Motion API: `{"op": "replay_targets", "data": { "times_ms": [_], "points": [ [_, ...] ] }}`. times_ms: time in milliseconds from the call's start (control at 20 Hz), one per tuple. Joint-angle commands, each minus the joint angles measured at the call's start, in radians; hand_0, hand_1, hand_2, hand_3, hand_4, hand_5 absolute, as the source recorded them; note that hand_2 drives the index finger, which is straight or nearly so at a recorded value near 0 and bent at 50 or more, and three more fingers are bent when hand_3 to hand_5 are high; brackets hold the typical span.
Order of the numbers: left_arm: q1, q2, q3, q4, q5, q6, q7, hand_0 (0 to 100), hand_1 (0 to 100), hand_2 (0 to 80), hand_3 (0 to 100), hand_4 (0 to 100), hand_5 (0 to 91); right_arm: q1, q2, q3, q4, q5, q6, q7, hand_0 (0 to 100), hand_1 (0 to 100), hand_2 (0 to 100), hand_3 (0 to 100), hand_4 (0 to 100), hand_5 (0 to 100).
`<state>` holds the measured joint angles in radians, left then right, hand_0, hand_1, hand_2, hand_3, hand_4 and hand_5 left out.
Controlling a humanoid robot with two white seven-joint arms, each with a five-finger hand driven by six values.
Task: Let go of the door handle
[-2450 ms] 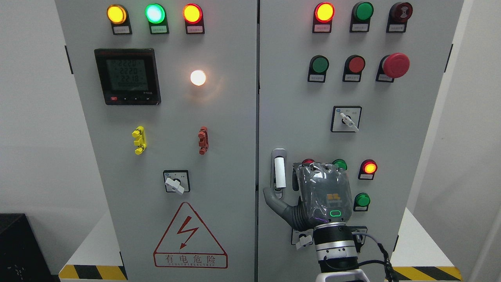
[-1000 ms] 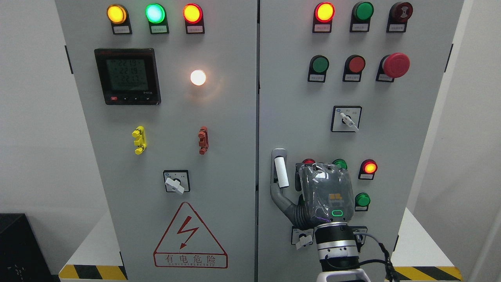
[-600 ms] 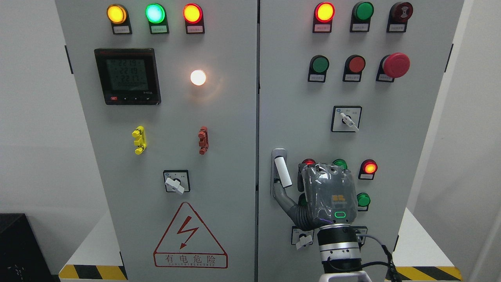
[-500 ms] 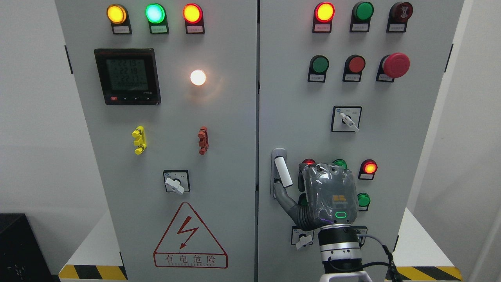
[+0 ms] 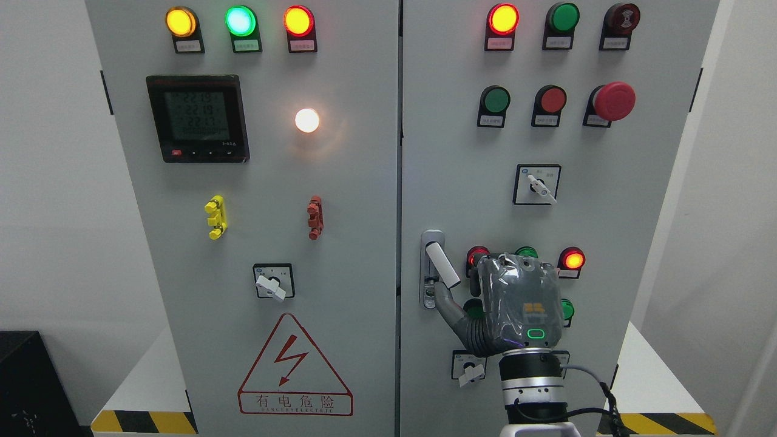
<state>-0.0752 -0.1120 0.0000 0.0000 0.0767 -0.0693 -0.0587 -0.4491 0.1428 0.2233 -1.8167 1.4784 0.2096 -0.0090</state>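
The white door handle (image 5: 442, 264) sits in its grey mount (image 5: 431, 270) at the left edge of the cabinet's right door (image 5: 461, 182). It is tilted, with its lower end swung out to the right. My right hand (image 5: 516, 303) shows its back just right of the handle, over the lower row of buttons. Its thumb (image 5: 446, 301) stretches up to the left and ends just under the handle's lower end. The hand does not grasp the handle. The other fingers are hidden behind the back of the hand. The left arm is out of view.
The right door carries a red mushroom button (image 5: 614, 101), a rotary switch (image 5: 538, 184), a lit red lamp (image 5: 572, 260) and a lower switch (image 5: 468, 370). The left door (image 5: 273, 182) has a meter (image 5: 198, 118) and a warning triangle (image 5: 295, 367).
My right hand has moved right and slightly down. Its thumb slid from the left of the handle's base to under it. The handle has tilted further, lower end to the right.
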Motion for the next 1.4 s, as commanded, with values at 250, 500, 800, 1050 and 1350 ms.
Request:
{"op": "replay_targets", "data": {
  "times_ms": [250,500,800,1050,1350],
  "points": [
    [0.0,0.0,-0.021,-0.02,0.0,0.0,0.0,0,0,2.3,9,1,0.0,0.003,0.0,-0.013,-0.016,0.005,0.002,-0.002,35,51,83,100,100,93],
    [0.0,0.0,-0.021,-0.02,0.0,0.0,0.0,0,0,2.4,9,1,0.0,0.001,0.0,-0.021,-0.018,0.008,0.002,-0.008,36,51,83,100,100,93],
    [0.0,0.0,-0.021,-0.02,0.0,0.0,0.0,0,0,2.2,9,1,0.0,-0.002,0.0,-0.025,-0.026,0.008,0.002,-0.008,36,51,82,100,100,93],
    [0.0,0.0,-0.021,-0.02,0.0,0.0,0.0,0,0,2.2,9,1,0.0,-0.008,-0.002,-0.027,-0.026,0.008,0.001,-0.008,36,51,82,100,100,93],
    [0.0,0.0,-0.021,-0.02,0.0,0.0,0.0,0,0,2.2,9,1,0.0,-0.01,-0.003,-0.033,-0.036,0.008,0.001,-0.008,37,51,82,100,100,92]
  ]
}}
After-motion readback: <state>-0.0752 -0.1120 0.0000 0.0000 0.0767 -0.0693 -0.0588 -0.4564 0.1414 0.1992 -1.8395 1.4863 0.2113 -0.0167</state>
